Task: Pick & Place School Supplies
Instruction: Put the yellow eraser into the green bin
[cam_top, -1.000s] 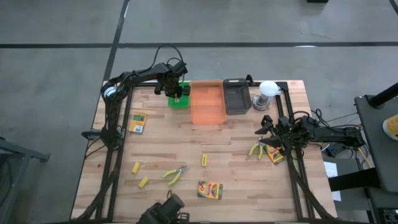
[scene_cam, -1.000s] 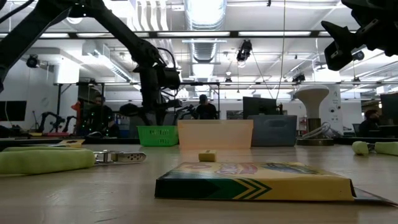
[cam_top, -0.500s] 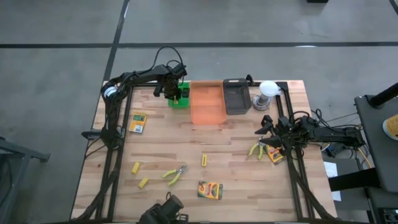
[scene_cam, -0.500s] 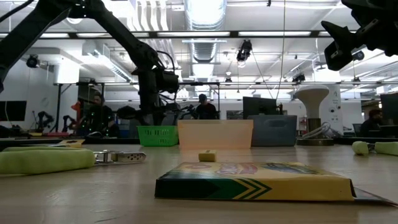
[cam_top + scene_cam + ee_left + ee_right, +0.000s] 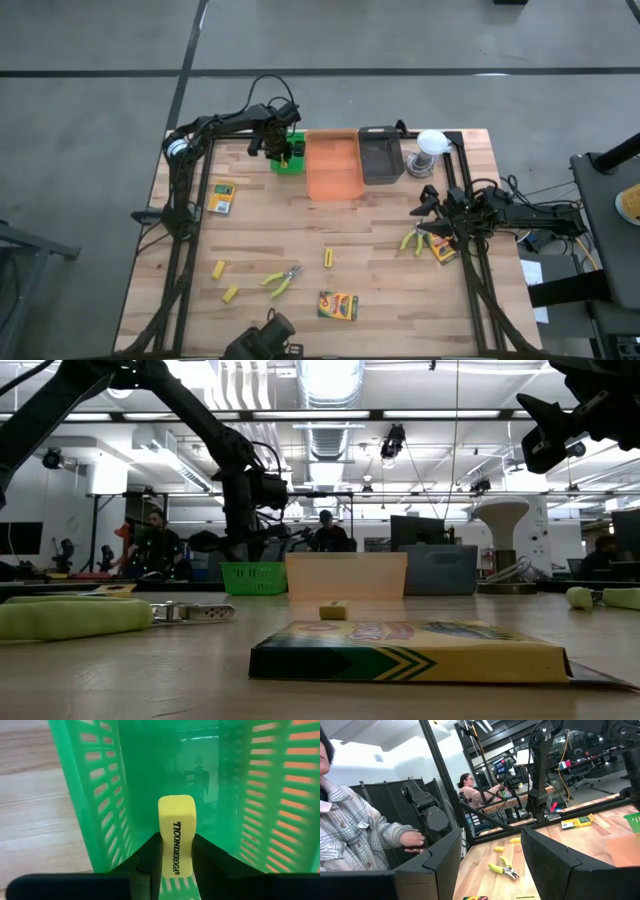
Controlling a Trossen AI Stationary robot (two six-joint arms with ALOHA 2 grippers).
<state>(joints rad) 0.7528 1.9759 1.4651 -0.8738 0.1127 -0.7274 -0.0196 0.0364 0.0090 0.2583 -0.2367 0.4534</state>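
Left gripper (image 5: 176, 855) clamps yellow eraser (image 5: 176, 832) inside green tray (image 5: 100, 795)

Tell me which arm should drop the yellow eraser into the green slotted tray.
Left. The left gripper already clamps the yellow eraser over the green slotted tray; the right gripper waits open at the table's right edge.

**Supplies and trays, counted**

Three crayon boxes (image 5: 222, 197) (image 5: 338, 305) (image 5: 443, 249). Two pliers (image 5: 282, 281) (image 5: 411, 240). Four yellow erasers (image 5: 218, 268) (image 5: 231, 294) (image 5: 327, 258) (image 5: 176, 834). Three trays: green (image 5: 289, 163), orange (image 5: 333, 165), black (image 5: 380, 154).
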